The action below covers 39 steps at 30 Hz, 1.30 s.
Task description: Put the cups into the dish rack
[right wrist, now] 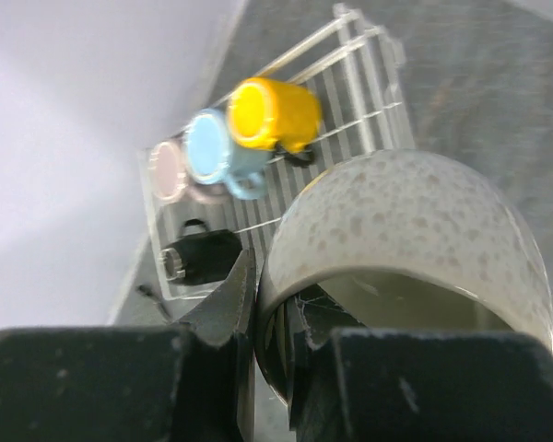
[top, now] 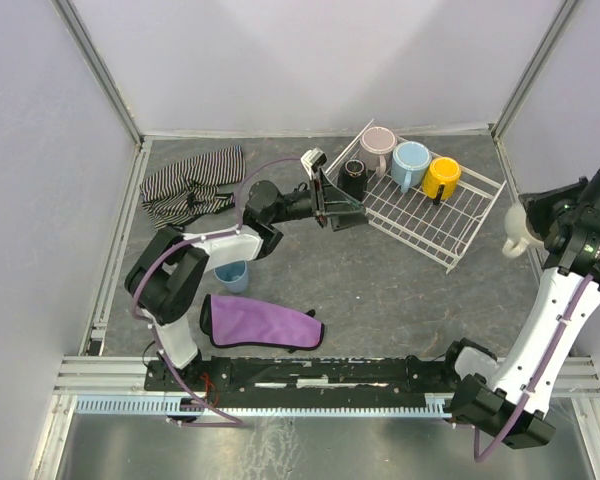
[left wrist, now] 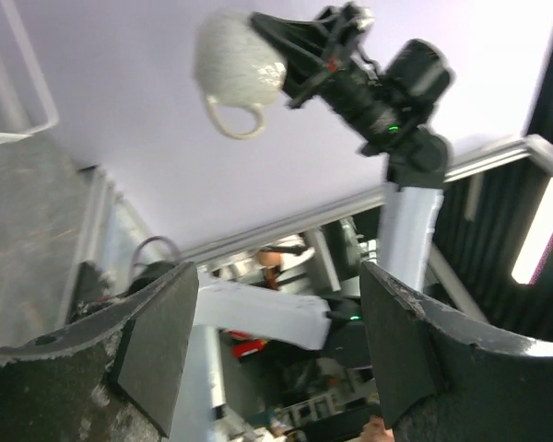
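The white wire dish rack point(top: 450, 232) stands at the back right. Pink point(top: 378, 142), light blue point(top: 412, 160), yellow point(top: 442, 177) and black point(top: 354, 177) cups lie in it. My left gripper point(top: 342, 212) hovers open and empty at the rack's left edge, just beside the black cup. In the left wrist view nothing sits between its fingers point(left wrist: 157, 341). My right gripper point(top: 530, 228) is raised at the far right, shut on the rim of a cream-white mug point(top: 516, 236) point(right wrist: 405, 230). A dusty-blue cup point(top: 232, 276) stands on the table under the left arm.
A striped cloth point(top: 190, 183) is bunched at the back left. A purple cloth point(top: 263, 322) lies near the front, beside the left arm's base. Enclosure walls and metal rails border the grey table point(top: 380, 290) on all sides.
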Motion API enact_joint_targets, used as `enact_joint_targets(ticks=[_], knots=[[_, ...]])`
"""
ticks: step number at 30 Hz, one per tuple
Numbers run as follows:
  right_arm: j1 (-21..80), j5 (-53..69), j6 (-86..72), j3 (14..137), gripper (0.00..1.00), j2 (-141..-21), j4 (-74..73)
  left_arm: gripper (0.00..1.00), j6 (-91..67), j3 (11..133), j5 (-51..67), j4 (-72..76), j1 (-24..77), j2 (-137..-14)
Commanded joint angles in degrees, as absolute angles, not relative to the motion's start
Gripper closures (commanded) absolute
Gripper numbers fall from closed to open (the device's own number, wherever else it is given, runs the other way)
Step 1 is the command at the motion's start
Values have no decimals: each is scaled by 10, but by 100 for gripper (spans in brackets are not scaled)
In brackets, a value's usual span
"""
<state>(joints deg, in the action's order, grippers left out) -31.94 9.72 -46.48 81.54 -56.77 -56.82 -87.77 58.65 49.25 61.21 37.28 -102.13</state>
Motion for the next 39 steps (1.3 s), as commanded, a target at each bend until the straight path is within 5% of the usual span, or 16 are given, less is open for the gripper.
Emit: enact_joint_targets(ticks=[1,7,16,39], knots=[[-299,209,-563,837,99,-562,-395,22,-1059,608,440,831,397,-1052],[-246,300,-721,763,99,-572,-93,22,-1149,666,394,910,436,-1104],[-134,288,-788,733,99,-610,93,23,-1139,698,348,837,456,-1111],[-76,326,-923,679,99,-575,154,25,-994,917,361,740,448,-1230]])
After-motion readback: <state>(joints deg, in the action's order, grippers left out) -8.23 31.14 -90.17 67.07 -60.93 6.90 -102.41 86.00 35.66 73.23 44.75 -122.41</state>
